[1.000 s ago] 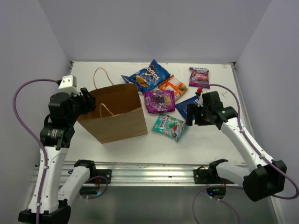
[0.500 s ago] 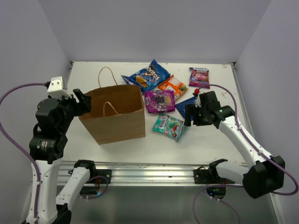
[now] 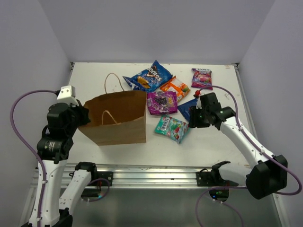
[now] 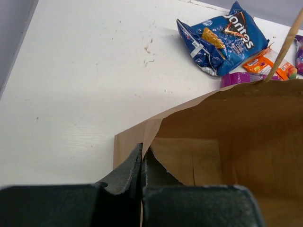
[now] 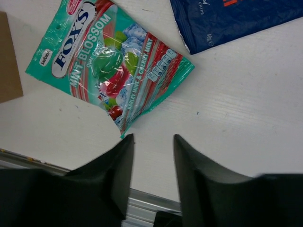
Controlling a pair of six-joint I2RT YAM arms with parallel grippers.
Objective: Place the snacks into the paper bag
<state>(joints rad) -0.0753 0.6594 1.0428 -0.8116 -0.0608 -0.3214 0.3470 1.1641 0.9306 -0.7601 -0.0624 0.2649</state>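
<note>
The brown paper bag [image 3: 120, 118] sits at the left of the table, and the left wrist view looks into its open mouth [image 4: 227, 142]. My left gripper [image 3: 81, 116] is shut on the bag's left rim, pinching the paper edge [image 4: 142, 156]. The snacks lie to the right: blue chip bag [image 3: 147, 75], orange [image 3: 175, 88], pink-magenta [image 3: 201, 78], purple [image 3: 161, 102], dark blue [image 3: 188, 107] and teal-green [image 3: 172, 128]. My right gripper [image 3: 193, 117] is open and empty, hovering over bare table [image 5: 152, 138] just beside the teal-green packet's corner [image 5: 106, 61].
One twisted handle [image 3: 112, 79] sticks out behind the bag, the other [image 3: 108, 116] lies over its front. A metal rail [image 3: 151, 172] runs along the near table edge. Grey walls close in the left, back and right sides.
My left gripper has closed on the bag's rim and swung the bag's left side nearer. The right gripper's fingers have narrowed and it has edged toward the teal-green packet.
</note>
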